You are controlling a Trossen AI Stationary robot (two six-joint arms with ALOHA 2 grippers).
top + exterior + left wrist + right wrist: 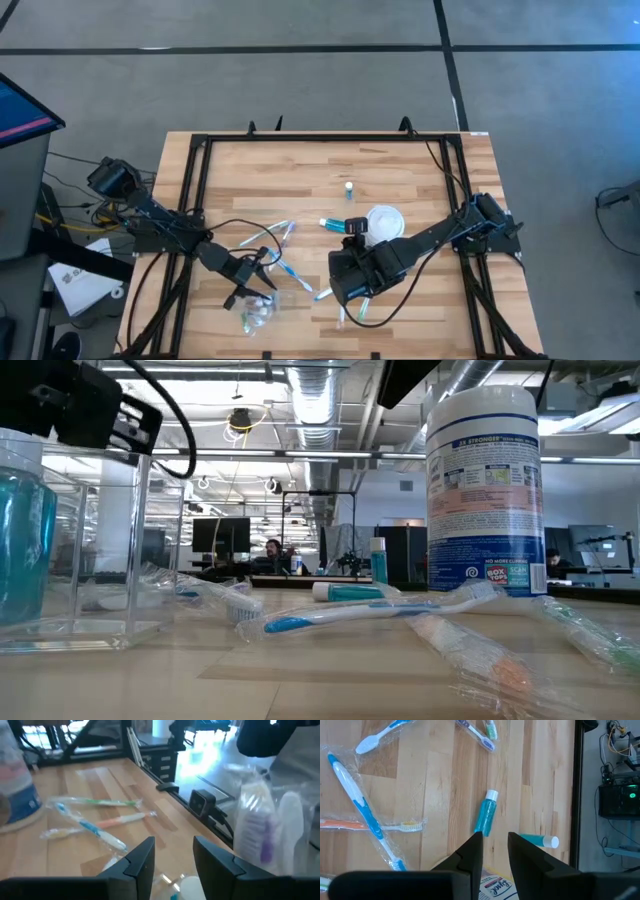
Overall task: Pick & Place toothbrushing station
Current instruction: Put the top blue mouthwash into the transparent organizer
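1. Desk (400,165): wooden top in a black frame, with the task things spread over its near half.
2. Wipes canister (485,490): stands upright right of centre, just beside the right arm.
3. Left gripper (172,845): low over the near-left part of the desk, fingers parted, nothing clamped between them. A white cap shows just under the gap; contact cannot be told.
4. Right gripper (495,836): over the near centre, pointing down at the desk. Fingers stand a narrow gap apart, bare wood showing between them, nothing held.
5. Box (258,312): rigid, clear, standing at the near-left edge, just beside the left gripper.
6. Toothbrushes: scattered flat between the two grippers, several in clear wrappers. A blue one (362,807) lies across an orange one (340,824); a green one (100,801) lies near them.
7. Bottles: one (485,815) lies flat just beyond the right gripper's tips, and a second stands upright farther back.
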